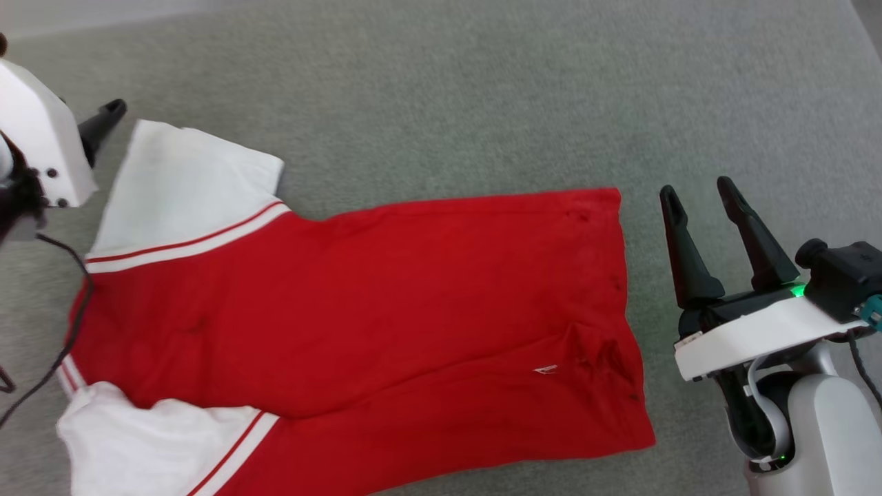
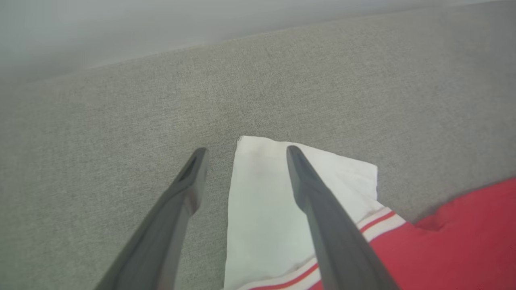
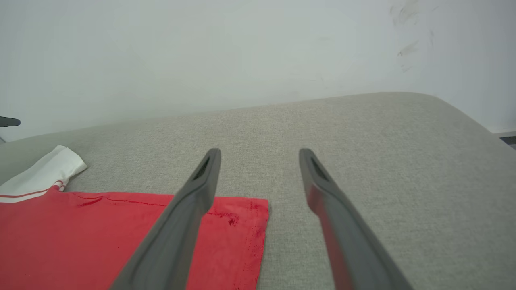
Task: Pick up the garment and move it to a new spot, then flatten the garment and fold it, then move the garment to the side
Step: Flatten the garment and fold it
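The garment lies spread on a grey fabric surface, plain red side up, hem to the right and white sleeves to the left. The far sleeve lies flat; the near sleeve is rumpled. My left gripper hovers open over the far sleeve, holding nothing; one dark finger of it shows at the upper left of the head view. My right gripper stands open just right of the hem, empty. In the right wrist view my right gripper straddles the hem corner of the garment.
A pale wall rises behind the grey surface. The surface's rounded edge falls away at the right. A black cable from my left arm hangs over the garment's collar end. Bare grey fabric stretches beyond and to the right of the garment.
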You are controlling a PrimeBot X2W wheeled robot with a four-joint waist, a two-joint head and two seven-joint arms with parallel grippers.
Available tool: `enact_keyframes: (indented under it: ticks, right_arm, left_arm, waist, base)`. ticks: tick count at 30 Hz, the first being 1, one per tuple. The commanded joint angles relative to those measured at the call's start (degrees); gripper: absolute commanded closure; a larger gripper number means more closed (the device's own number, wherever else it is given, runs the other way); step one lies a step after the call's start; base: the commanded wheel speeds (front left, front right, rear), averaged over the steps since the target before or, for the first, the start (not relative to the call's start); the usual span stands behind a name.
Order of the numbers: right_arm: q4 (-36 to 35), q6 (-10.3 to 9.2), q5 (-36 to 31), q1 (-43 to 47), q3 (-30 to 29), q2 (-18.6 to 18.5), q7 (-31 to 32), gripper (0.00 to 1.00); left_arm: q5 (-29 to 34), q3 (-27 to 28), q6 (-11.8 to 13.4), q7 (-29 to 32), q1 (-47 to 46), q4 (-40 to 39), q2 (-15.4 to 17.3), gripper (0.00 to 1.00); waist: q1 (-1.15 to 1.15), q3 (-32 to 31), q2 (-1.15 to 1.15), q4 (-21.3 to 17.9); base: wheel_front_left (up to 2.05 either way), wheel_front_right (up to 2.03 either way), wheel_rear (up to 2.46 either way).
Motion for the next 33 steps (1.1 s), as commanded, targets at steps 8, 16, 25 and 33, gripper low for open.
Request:
enact_keyframes:
  ticks: [8,16,25,33]
  right_arm:
    - [1.5,-0.01,1.3,-2.7,1.8,1.4,-1.8,0.00]
    - [3.1,-0.01,2.1,-3.2,1.6,1.7,-2.1,0.00]
    - [4.9,-0.01,5.8,-4.4,0.4,0.4,2.6,0.00]
    - [10.6,0.00,12.8,-9.7,-2.3,-4.3,22.7,0.00]
  left_arm:
    - [-1.7,-2.7,-0.2,15.6,-3.8,2.6,5.5,0.00]
    - [-6.4,-3.7,-0.1,19.8,0.4,5.2,2.4,0.59]
    - [-6.4,-4.2,-0.4,17.2,1.4,6.5,-0.3,1.00]
    - [-0.6,-5.1,-1.1,9.7,-4.2,6.2,-1.9,1.00]
  waist:
    - [-0.02,8.3,0.00,-5.7]
    - [-0.02,9.2,0.00,-6.7]
    - [-0.02,7.2,0.00,-5.1]
    - [-0.02,3.5,0.00,-0.3]
  base:
    - [0.00,0.00,0.00]
    - [0.00,0.00,0.00]
    - [0.00,0.00,0.00]
    - [0.00,0.00,0.00]
